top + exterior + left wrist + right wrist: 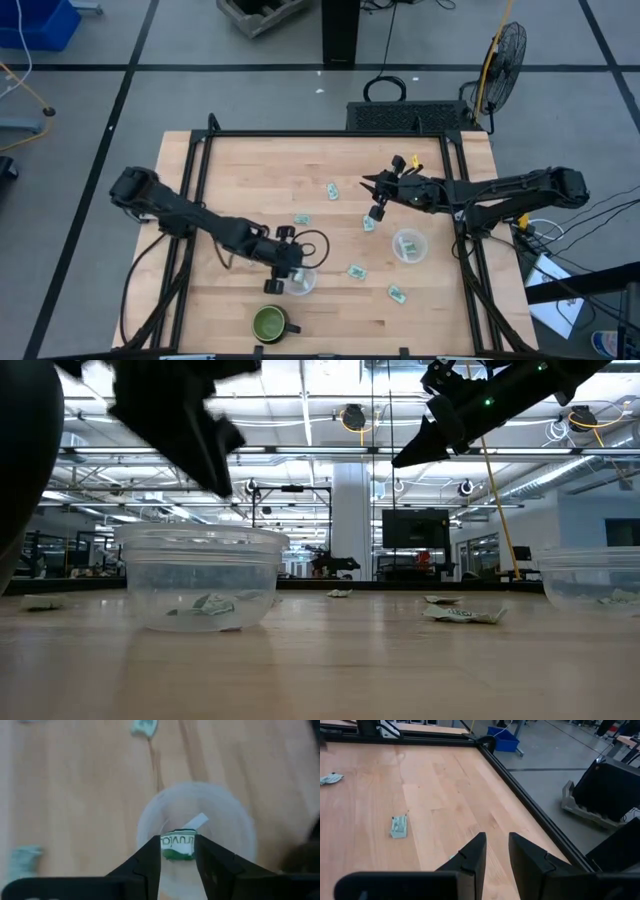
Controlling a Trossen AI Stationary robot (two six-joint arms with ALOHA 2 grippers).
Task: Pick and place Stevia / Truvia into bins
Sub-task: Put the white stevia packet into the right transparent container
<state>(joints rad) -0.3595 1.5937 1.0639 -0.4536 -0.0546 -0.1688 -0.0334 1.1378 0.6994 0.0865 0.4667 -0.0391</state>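
The left claw (177,857), at the desk's (250,170) six o'clock, pinches a light, limp Truvia packet (177,846) by its edge over a cup (197,827); the right claw (496,851), at one o'clock, hangs spread and empty.

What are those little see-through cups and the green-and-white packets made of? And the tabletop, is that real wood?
The cups look like thin clear plastic: you see through the wall to what lies inside, and the rims look whitish. The packet between the left gripper's fingers looks like matte printed paper, slightly creased. The tabletop looks like pale wood planks with visible grain and seams; solid or veneer, I cannot tell.
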